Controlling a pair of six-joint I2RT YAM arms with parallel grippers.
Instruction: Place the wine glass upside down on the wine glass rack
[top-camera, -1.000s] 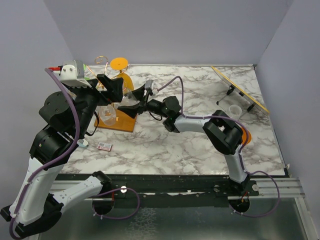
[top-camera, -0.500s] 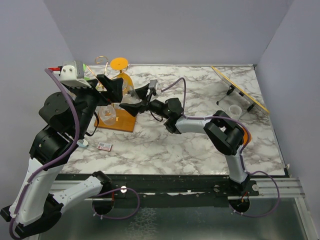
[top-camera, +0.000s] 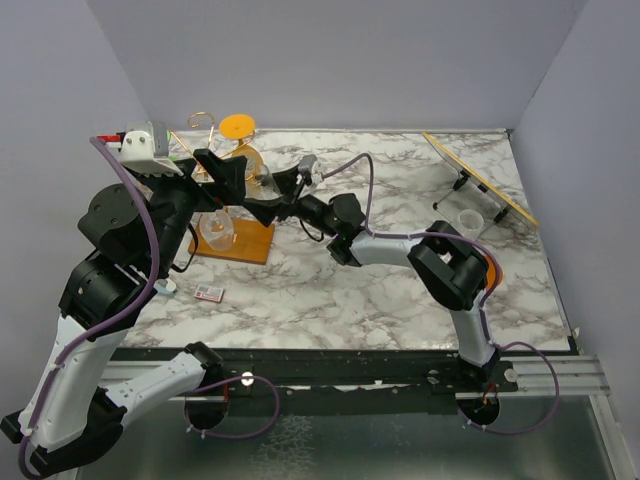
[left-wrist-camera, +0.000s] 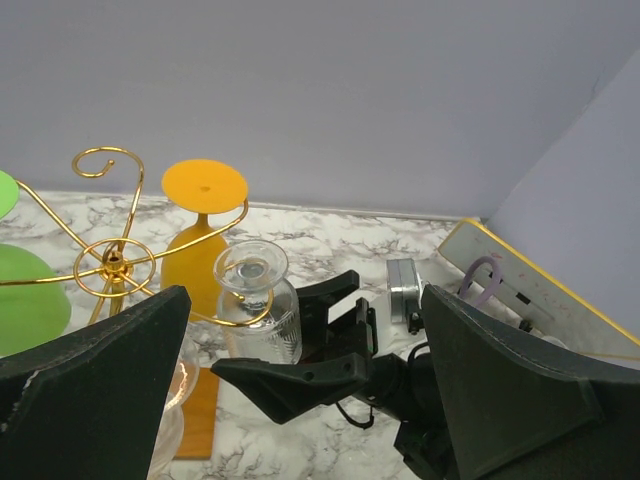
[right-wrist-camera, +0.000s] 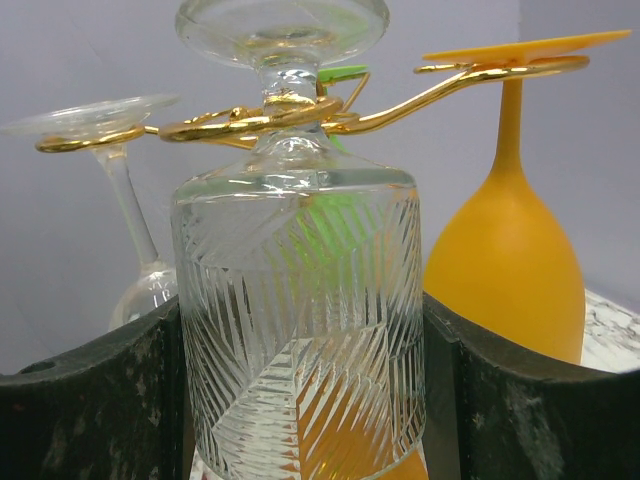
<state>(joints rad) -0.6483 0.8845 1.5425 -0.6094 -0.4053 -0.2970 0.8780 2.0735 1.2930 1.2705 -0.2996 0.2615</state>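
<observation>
To the left of the wine glass rack (left-wrist-camera: 113, 263), we see a green glass (left-wrist-camera: 22, 300) hanging from one of its gold arms. A plain clear glass (right-wrist-camera: 125, 190) hangs stem-up from the arm beside it. Off the near-left corner of the rack's wooden base (top-camera: 250, 243), a small red-and-white card (top-camera: 208, 292) lies flat. The left gripper (left-wrist-camera: 305, 290) hangs over the rack's near-left side, spread wide with nothing in it.

On the rack's right side is the wine glass (left-wrist-camera: 262, 318), a clear one cut with diagonal lines, and it is upside down. Its stem passes through a curled gold loop, with the round foot above the wire and the bowl below. The right gripper (right-wrist-camera: 300, 300) reaches in from the right of the rack. Its two dark fingers (right-wrist-camera: 90, 420) press against opposite sides of the bowl, closed only as far as the glass allows.

At the rack's far side an orange glass (left-wrist-camera: 204, 186) hangs inverted from another arm. Well to the right of the rack we find a yellow-edged board (top-camera: 480, 180) propped on a stand. A small clear cup (top-camera: 468, 220) sits just in front of the board.
</observation>
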